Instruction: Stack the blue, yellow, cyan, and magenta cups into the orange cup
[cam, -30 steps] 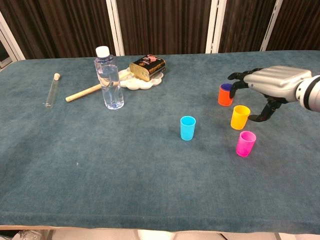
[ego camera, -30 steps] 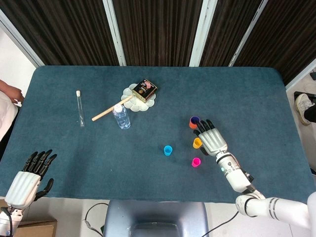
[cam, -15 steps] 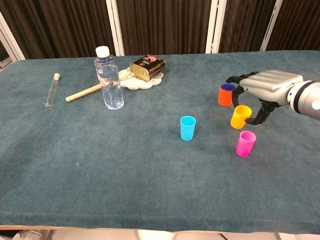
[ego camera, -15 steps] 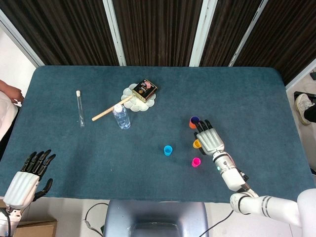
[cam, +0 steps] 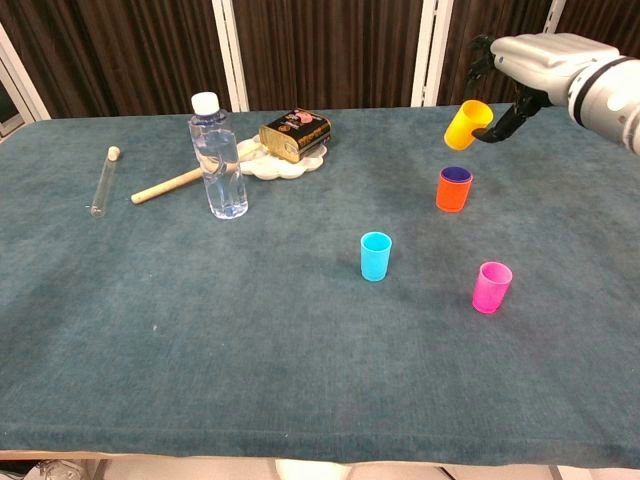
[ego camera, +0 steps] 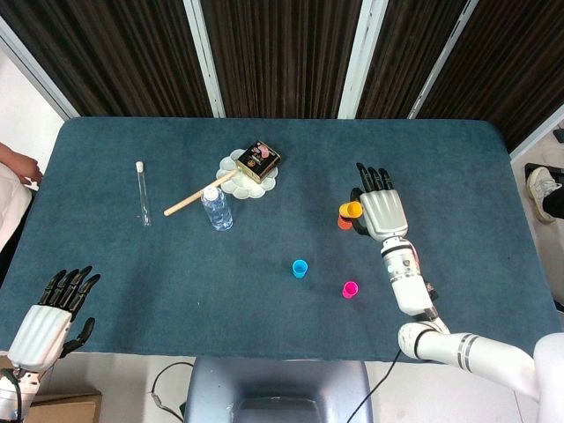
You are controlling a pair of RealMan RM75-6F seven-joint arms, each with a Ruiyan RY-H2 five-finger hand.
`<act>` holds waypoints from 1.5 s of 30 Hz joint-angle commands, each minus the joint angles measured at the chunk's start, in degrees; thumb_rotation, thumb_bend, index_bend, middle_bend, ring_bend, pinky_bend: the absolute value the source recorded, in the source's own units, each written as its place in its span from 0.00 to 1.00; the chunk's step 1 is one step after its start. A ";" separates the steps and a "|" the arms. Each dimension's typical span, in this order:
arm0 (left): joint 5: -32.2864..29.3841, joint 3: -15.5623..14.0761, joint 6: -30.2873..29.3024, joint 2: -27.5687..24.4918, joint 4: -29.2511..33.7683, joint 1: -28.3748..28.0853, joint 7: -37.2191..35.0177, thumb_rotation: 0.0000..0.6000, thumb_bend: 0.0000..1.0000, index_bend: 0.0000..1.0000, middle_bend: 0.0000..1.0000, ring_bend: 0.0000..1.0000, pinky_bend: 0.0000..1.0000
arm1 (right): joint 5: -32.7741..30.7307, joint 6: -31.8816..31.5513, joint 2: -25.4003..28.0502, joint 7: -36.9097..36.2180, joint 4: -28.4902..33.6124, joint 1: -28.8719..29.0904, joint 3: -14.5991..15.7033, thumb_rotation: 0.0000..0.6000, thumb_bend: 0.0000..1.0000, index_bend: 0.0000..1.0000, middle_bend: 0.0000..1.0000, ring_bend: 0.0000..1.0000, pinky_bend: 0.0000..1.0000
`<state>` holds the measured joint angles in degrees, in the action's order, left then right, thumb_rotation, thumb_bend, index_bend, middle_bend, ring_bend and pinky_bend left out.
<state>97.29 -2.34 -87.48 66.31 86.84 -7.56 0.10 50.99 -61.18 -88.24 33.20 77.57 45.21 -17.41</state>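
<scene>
Yellow is the colour in play: the yellow cup hangs in the air, tilted, held in the curled fingers of the right hand, a little above the orange cup. The orange cup stands upright on the table, and a dark blue rim shows inside its mouth, so the blue cup seems to be nested there already. That puts the task at its second stacking step, with the yellow cup lifted and carried over the stack but not yet lowered.

The cyan cup and the magenta cup stand apart on the cloth nearer the robot, untouched. The left hand rests at the near left edge of the table, its fingers spread and holding nothing.

The next move, as I judge it, calls for righting the yellow cup so that its base points down, centring it over the orange cup's mouth, and lowering it until it seats inside the blue one before the fingers let go. A tilted entry could catch the rim and tip the stack.
</scene>
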 commanded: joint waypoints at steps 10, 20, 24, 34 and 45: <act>-0.57 0.11 0.41 -0.09 0.02 -0.08 0.00 1.00 0.47 0.00 0.00 0.00 0.06 | -6.95 5.86 -8.23 2.30 -14.03 4.69 -0.84 1.00 0.43 0.62 0.06 0.00 0.00; -0.65 0.16 0.62 -0.14 0.05 -0.24 -0.04 1.00 0.47 0.00 0.00 0.00 0.06 | -6.84 6.66 -8.94 2.46 -14.45 4.59 0.24 1.00 0.43 0.56 0.06 0.00 0.00; -0.52 0.12 0.34 -0.17 -0.07 -0.15 -0.39 1.00 0.47 0.00 0.00 0.00 0.06 | -7.20 6.93 -7.68 3.35 -12.79 4.06 0.97 1.00 0.43 0.40 0.05 0.00 0.00; -0.34 0.04 0.32 -0.15 -0.04 -0.18 -0.42 1.00 0.47 0.00 0.00 0.00 0.06 | 1.23 6.32 1.87 -1.18 7.49 0.13 4.60 1.00 0.43 0.05 0.00 0.00 0.00; 0.55 -0.40 -0.29 -0.20 0.08 0.06 -0.08 1.00 0.47 0.00 0.00 0.00 0.06 | 8.67 6.81 -0.16 3.26 14.61 0.34 11.73 1.00 0.43 0.23 0.00 0.00 0.00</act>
<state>97.84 -2.73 -87.77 66.12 86.93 -7.51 0.03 60.25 -54.26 -87.30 35.51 92.99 45.38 -5.88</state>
